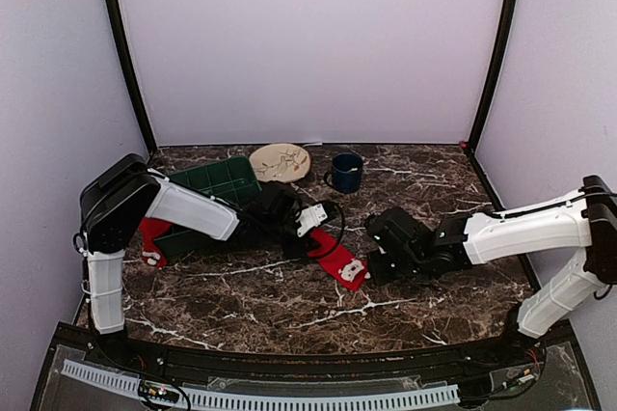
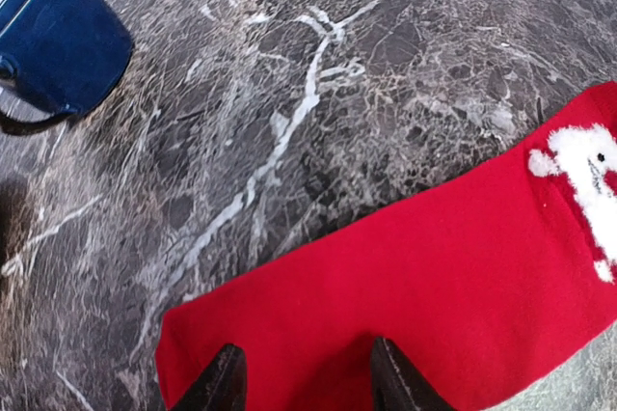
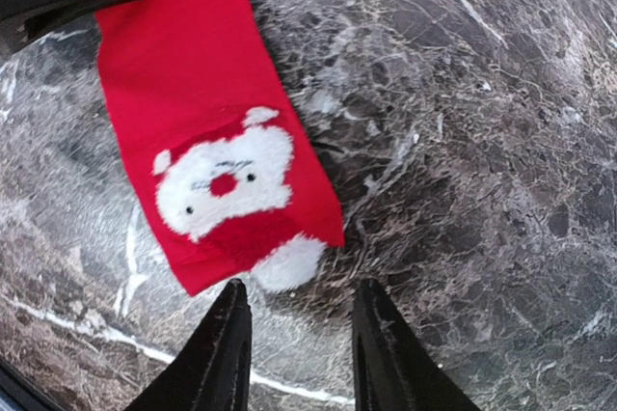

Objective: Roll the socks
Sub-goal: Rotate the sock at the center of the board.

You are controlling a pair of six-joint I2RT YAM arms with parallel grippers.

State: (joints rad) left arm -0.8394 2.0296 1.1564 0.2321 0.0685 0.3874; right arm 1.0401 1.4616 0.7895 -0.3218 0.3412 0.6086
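One red sock [image 1: 335,257] lies flat and stretched out at the middle of the marble table, its white bear face [image 3: 224,179] at the near-right end. My left gripper [image 2: 304,372] is partly open, with both fingertips down over the sock's plain far end [image 2: 405,286]. Just off the bear end and its white pompom [image 3: 289,262], my right gripper [image 3: 299,334] is partly open with only bare table between its fingers. In the top view the left gripper [image 1: 307,237] and right gripper [image 1: 372,264] face each other across this sock. A second red sock [image 1: 151,235] lies at the left, partly hidden under my left arm.
A dark green tray [image 1: 217,182] stands at the back left next to the second sock. A cream plate [image 1: 280,162] and a blue mug [image 1: 345,172] stand at the back middle; the mug [image 2: 58,40] also shows in the left wrist view.
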